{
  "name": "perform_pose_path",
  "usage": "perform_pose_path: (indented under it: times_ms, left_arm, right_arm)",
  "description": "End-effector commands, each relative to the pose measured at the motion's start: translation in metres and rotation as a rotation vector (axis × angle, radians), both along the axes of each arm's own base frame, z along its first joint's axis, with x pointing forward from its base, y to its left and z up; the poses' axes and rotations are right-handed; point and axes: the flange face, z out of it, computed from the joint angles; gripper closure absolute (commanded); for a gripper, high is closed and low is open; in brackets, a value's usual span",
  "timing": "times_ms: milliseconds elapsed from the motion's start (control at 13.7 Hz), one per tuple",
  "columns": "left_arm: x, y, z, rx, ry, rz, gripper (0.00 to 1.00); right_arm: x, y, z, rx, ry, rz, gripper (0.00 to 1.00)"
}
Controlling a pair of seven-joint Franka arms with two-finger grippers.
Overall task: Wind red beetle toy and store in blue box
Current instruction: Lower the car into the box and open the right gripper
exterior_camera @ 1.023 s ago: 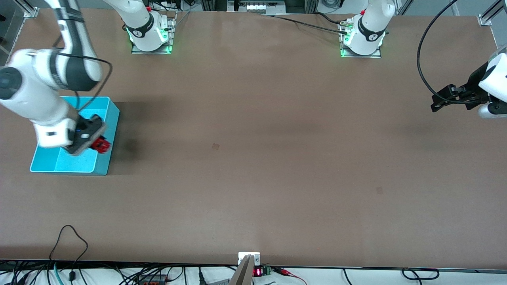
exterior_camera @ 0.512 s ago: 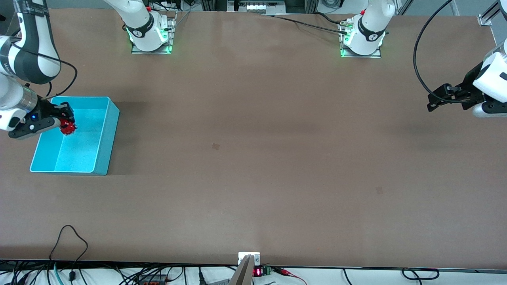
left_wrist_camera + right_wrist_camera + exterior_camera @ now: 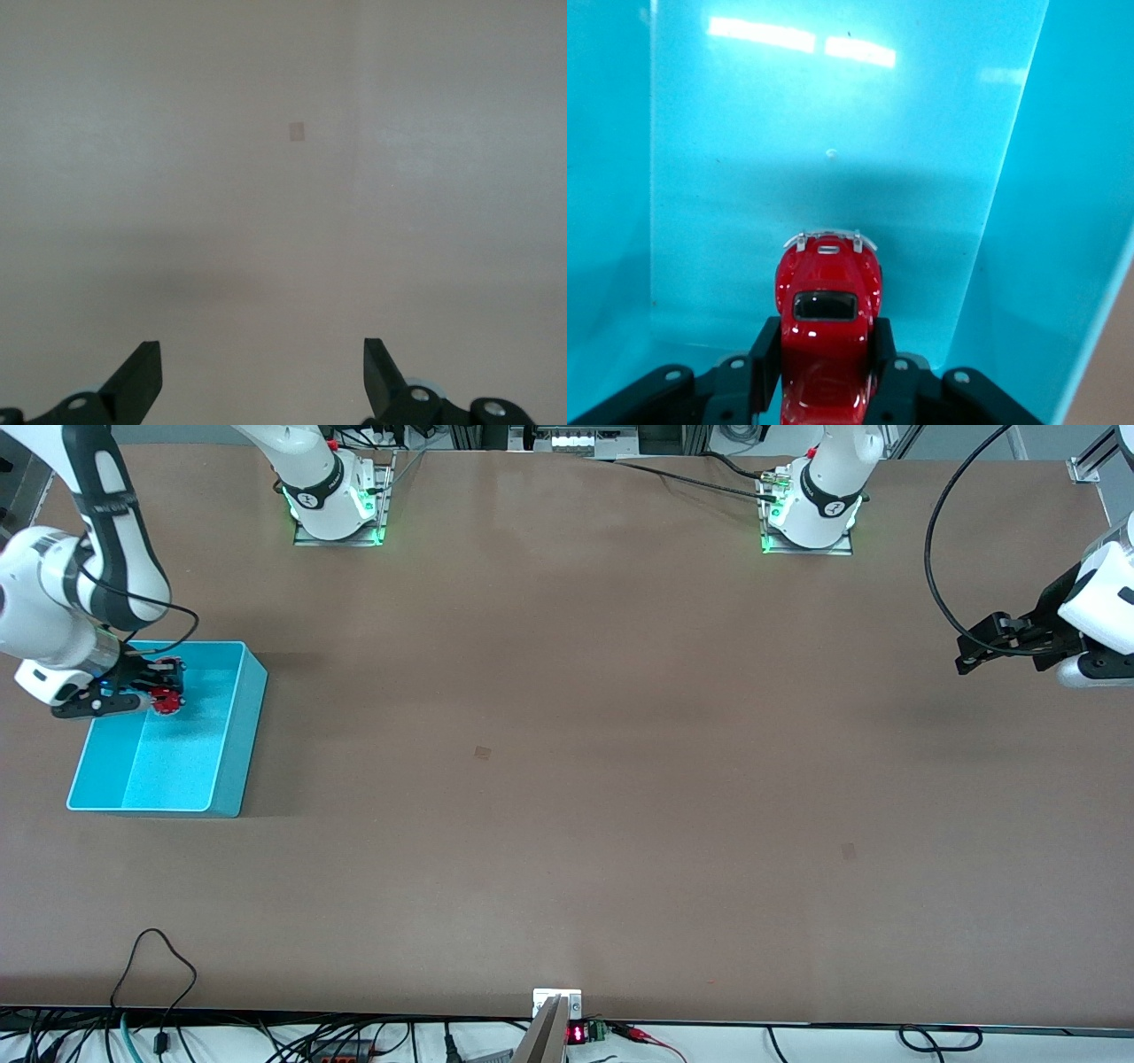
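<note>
The blue box (image 3: 232, 779) stands near the right arm's end of the table. My right gripper (image 3: 165, 689) is shut on the red beetle toy (image 3: 163, 699) and holds it over the inside of the box, near its end closest to the robots' bases. In the right wrist view the red beetle toy (image 3: 827, 297) sits between the black fingers (image 3: 764, 352), above the box floor (image 3: 833, 124). My left gripper (image 3: 970, 657) is open and empty, over the bare table at the left arm's end; the left wrist view shows its spread fingertips (image 3: 142, 372).
The brown table (image 3: 567, 779) carries a small dark patch (image 3: 482, 753) near its middle and another (image 3: 849, 851) toward the left arm's end. Cables and a small display (image 3: 576, 1035) lie along the table edge nearest the front camera.
My right gripper has carried the red beetle toy from the box's wall toward the table's middle across to the part of the box nearest the bases. The left arm has barely moved.
</note>
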Motion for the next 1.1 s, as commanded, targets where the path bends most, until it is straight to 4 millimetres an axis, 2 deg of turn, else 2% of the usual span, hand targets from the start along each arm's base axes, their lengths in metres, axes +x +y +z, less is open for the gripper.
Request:
perform_pose_path:
  times_ms: [0, 438, 658, 731, 877, 950, 1023]
  left_arm:
    - [-0.005, 0.000, 0.008, -0.017, -0.006, -0.020, 0.00]
    - [-0.005, 0.000, 0.008, -0.017, -0.006, -0.018, 0.00]
    - [-0.005, 0.000, 0.008, -0.017, -0.009, -0.020, 0.00]
    - [-0.005, 0.000, 0.008, -0.015, -0.009, -0.022, 0.00]
    - [-0.004, 0.001, 0.007, -0.015, -0.008, -0.020, 0.00]
    - [-0.004, 0.001, 0.007, -0.015, -0.008, -0.020, 0.00]
    - [-0.004, 0.001, 0.007, -0.015, -0.008, -0.020, 0.00]
  right_arm:
    - [-0.003, -0.005, -0.011, -0.012, 0.012, -0.063, 1.00]
    - [-0.009, -0.009, -0.041, -0.031, 0.050, -0.120, 1.00]
    - [-0.010, -0.011, -0.055, -0.031, 0.049, -0.145, 0.95]
    - [-0.011, -0.011, -0.058, -0.025, 0.049, -0.159, 0.88]
    - [-0.011, -0.012, -0.060, -0.024, 0.052, -0.163, 0.66]
    - [-0.011, -0.011, -0.061, -0.023, 0.054, -0.161, 0.49]
    - [-0.011, -0.011, -0.060, -0.023, 0.054, -0.160, 0.23]
